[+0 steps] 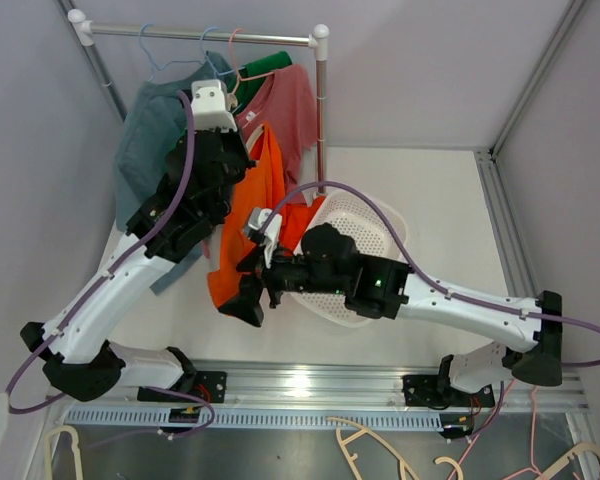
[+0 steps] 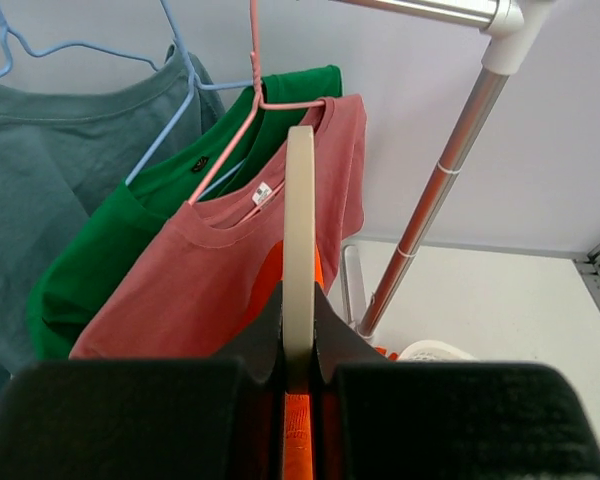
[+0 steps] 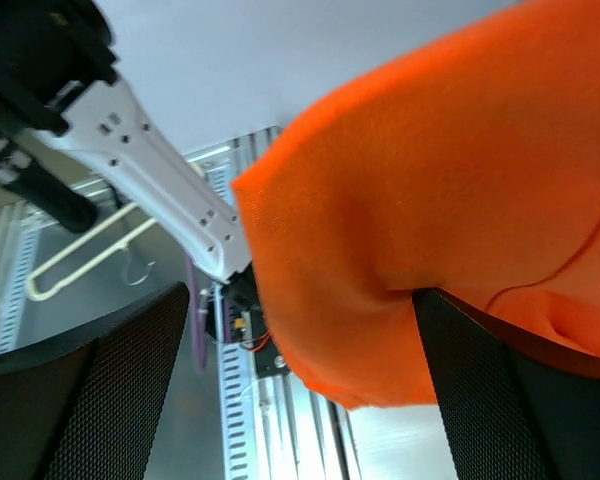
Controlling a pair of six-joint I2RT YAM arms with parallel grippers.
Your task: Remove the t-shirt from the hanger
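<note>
The left gripper [image 2: 298,335] is pressed together on the cream hanger [image 2: 299,200], a thin, smooth and stiff bar in the lower middle of the left wrist frame. I judge that this grip keeps the hanger steady while the cloth is pulled off. The orange t-shirt [image 1: 263,190], a soft and limp knit, seems to hang from it in the centre of the top frame. The right gripper [image 3: 300,395] is spread wide, with the shirt's lower hem between its dark mesh-patterned pads [image 3: 90,400] (it is not pinching it).
</note>
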